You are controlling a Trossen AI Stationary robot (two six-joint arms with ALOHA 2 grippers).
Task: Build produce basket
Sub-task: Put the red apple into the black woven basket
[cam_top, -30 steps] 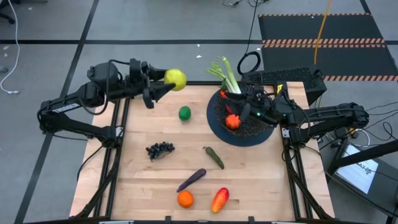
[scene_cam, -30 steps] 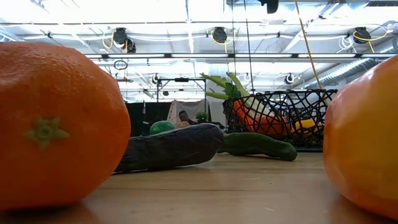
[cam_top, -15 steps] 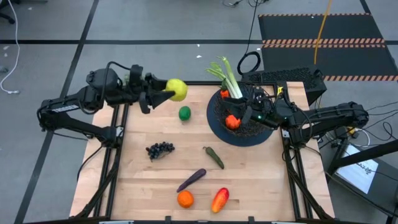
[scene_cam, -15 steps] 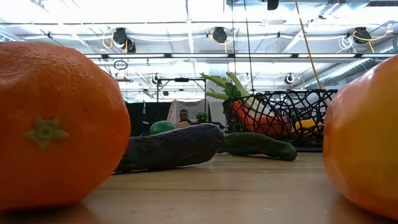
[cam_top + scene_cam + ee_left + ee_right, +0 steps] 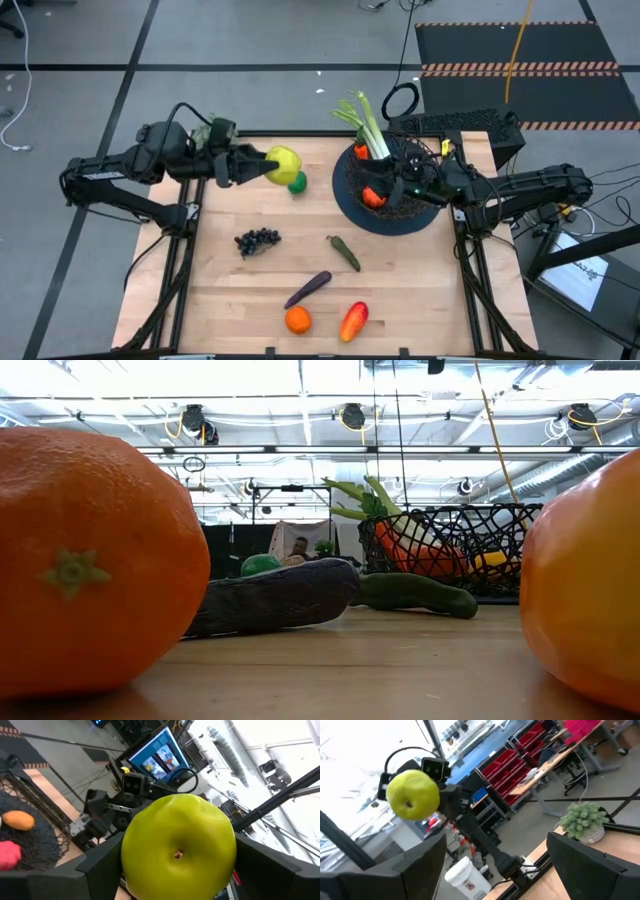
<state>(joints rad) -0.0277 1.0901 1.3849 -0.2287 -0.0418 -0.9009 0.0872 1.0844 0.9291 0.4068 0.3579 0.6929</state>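
While the left end effector (image 5: 262,168) grips the yellow-green apple (image 5: 283,160) above the lime (image 5: 298,182), the right end effector (image 5: 400,185) hangs wide open over the basket (image 5: 345,205); grapes (image 5: 257,240) and pickle (image 5: 344,252) lie on the surface (image 5: 230,290).

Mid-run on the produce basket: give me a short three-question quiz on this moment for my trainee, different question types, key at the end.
1. True or false: the left claw is shut on the round yellow-green apple.
2. Which item lies on the wooden table, outside the round black wire-mesh basket?
A. the white-green leek
B. the dark grape bunch
C. neither
3. Fill in: the right claw hangs open over the ____.

Key: 1 true. 2 B. 3 basket.
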